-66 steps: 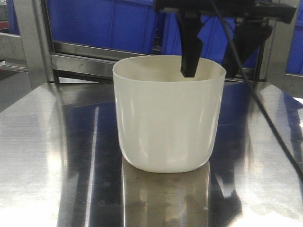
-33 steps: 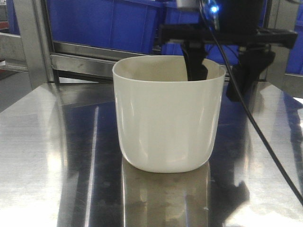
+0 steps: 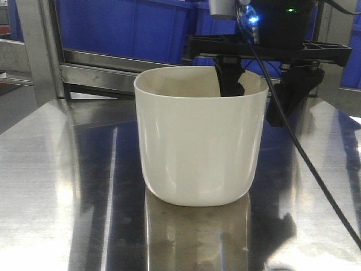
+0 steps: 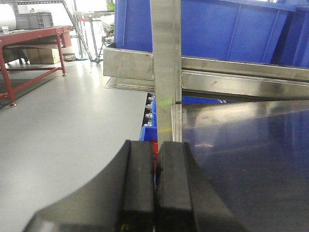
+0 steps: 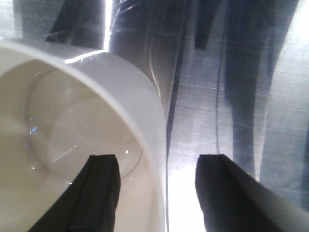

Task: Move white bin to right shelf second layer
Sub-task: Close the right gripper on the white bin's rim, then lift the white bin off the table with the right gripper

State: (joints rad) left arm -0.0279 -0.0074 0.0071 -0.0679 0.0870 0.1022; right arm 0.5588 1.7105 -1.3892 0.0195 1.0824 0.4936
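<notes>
Right end effector update: over the last second it has come down from above the rim and now straddles the right-hand wall of the white bin. A second ago the inner finger tip hung about at rim level. Now it sits below the rim inside the bin, upper centre-right of the front view, and the outer finger hangs outside the wall. Most of the drop came in the first half second, with only a small further descent since.

Wrist view agrees: jaws wide open with the wall between them, one finger over the bin floor and the other over the table. We see a gap on both sides of the wall, so nothing is gripped yet.

The bin hasn't moved. It stands upright at the centre of the table, in the same spot in all three front frames.

Left end effector: fingers pressed together, nothing between them, lower centre of its own view, facing a shelf post by the table corner.

Our read: approach done, next is closing on the wall, then lifting. It's a one-wall pinch on glossy plastic, so we'd expect some tilt or slip risk. The cable trails across the lower right, clear of the bin. The right shelf second layer isn't in any view. Behind the bin we see only blue crates and steel rails.
</notes>
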